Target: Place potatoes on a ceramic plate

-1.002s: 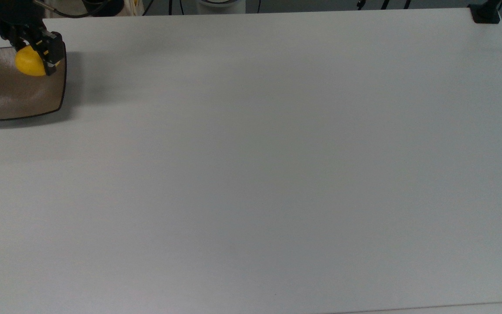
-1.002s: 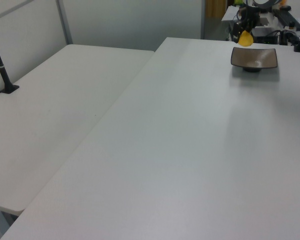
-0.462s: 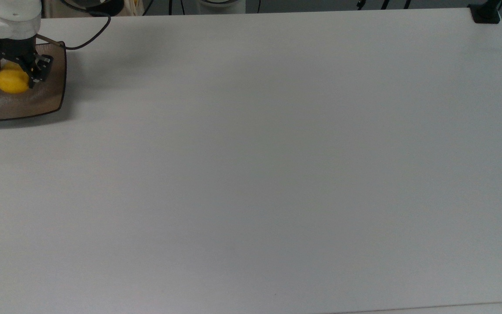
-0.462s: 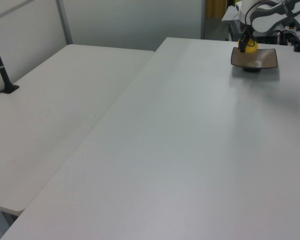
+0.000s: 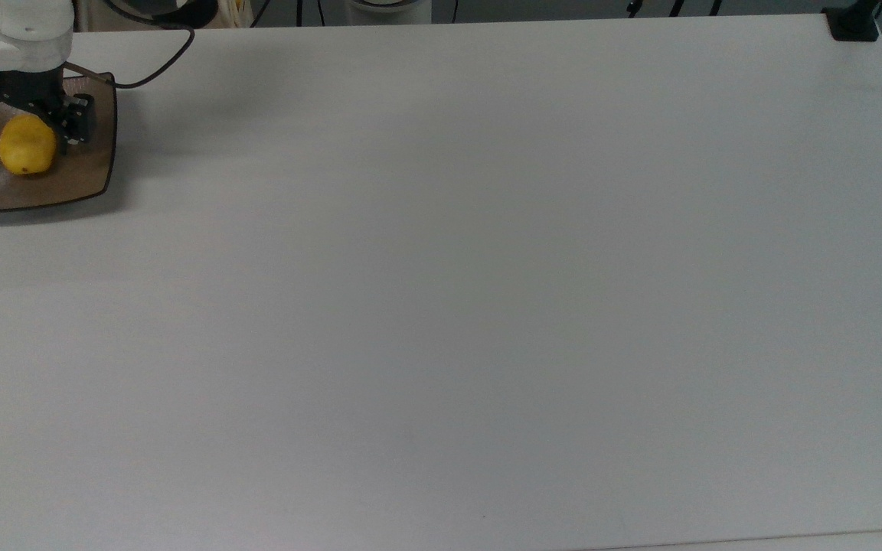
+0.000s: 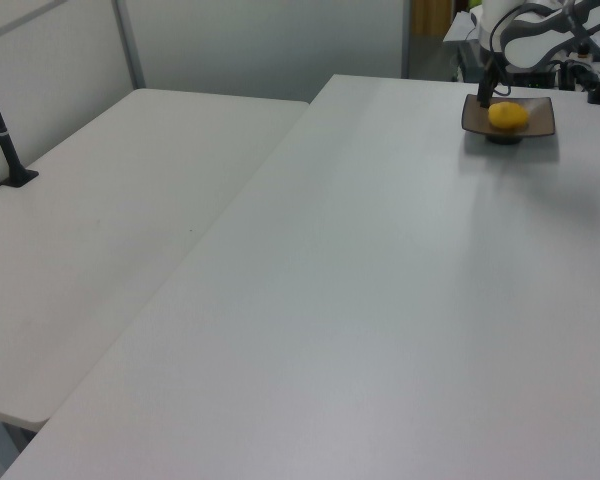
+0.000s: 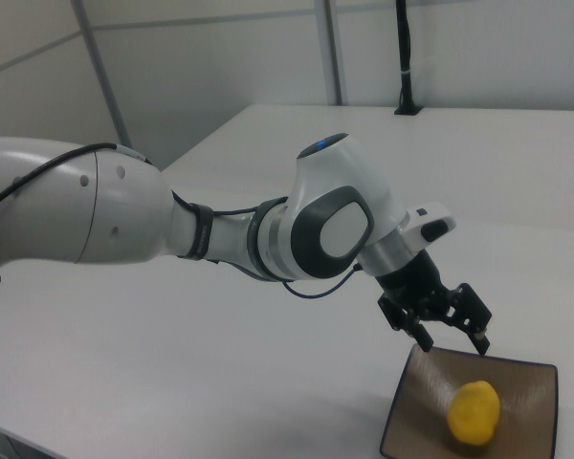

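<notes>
The yellow potato lies on the square brown plate at the top view's far left, free of the gripper. My gripper hangs above it, open, its black fingers spread over the plate's far side. In the right view the gripper hovers over the plate's far edge with the potato resting below and clear of it. In the left view the potato sits in the middle of the plate and the gripper stands at its left.
The plate sits close to the white table's far-left corner in the top view. A black cable trails behind the wrist. A black clamp post stands at the top view's far right corner. A second table adjoins in the left view.
The gripper came down over the plate with the potato, then opened. The potato now rests on the plate by itself, and the gripper hangs above it.
</notes>
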